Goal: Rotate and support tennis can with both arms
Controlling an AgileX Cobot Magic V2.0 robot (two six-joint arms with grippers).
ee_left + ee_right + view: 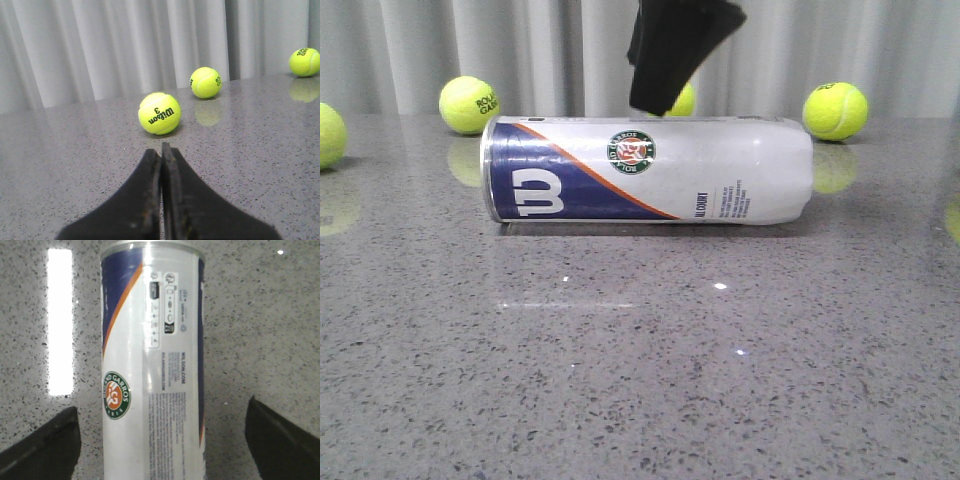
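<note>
- far left edge: tennis ball point(328, 135) cut off by frame, on grey speckled table point(640, 380)
- second ball point(468, 104) back left, near the curtain point(520, 50)
- tennis can point(646, 168) lying on its side mid-table, metal rim end to the left, navy "W" panel facing camera, round badge point(632, 151) up top
- right gripper point(665, 95) hangs just above the can's middle; right wrist view shows its fingers point(42, 447) spread wide either side of the can point(152, 365), not touching it
- ball point(684, 100) partly hidden behind that gripper
- ball point(835, 110) back right, near can's right end
- left gripper point(161, 150) jaws pressed together, empty, pointing at a Wilson 3 ball point(159, 113)
</note>
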